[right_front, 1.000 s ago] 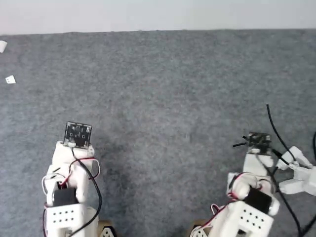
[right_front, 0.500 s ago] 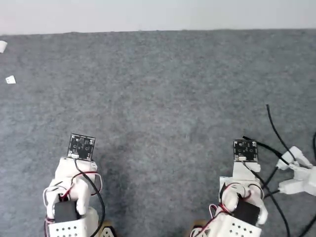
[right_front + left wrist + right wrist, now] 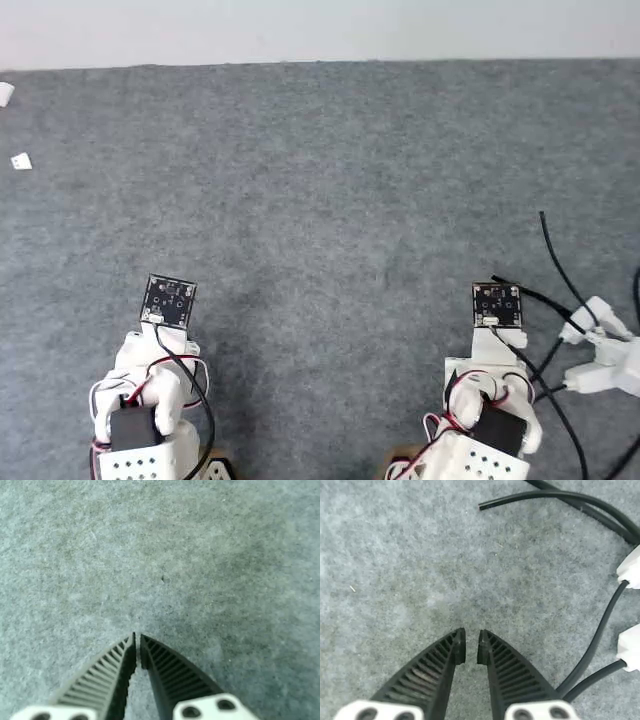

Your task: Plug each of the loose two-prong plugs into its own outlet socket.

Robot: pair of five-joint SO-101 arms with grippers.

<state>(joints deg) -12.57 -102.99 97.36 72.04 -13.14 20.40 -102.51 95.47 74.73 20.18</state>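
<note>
White plugs [image 3: 588, 317] with black cables [image 3: 556, 258] lie joined to a white outlet block [image 3: 618, 368] at the table's right edge. Whether each plug is fully seated I cannot tell. The right wrist view catches two of the white plug bodies [image 3: 631, 566] and their cables [image 3: 598, 636]. My right gripper [image 3: 471, 636] hovers over bare carpet left of them, its tips a narrow slit apart and holding nothing. My left gripper [image 3: 137, 639] is shut over bare carpet. Both arms, left arm [image 3: 150, 385] and right arm [image 3: 490, 395], sit folded at the near edge.
Grey carpet [image 3: 330, 200] covers the table up to the white wall at the back. Two small white scraps [image 3: 20, 161] lie at the far left. A loose black cable end [image 3: 485, 505] lies on the carpet ahead of my right gripper.
Both arms have drawn back toward the near edge. The right arm has also swung left, away from the plugs and outlet block. The plugs have not moved.
</note>
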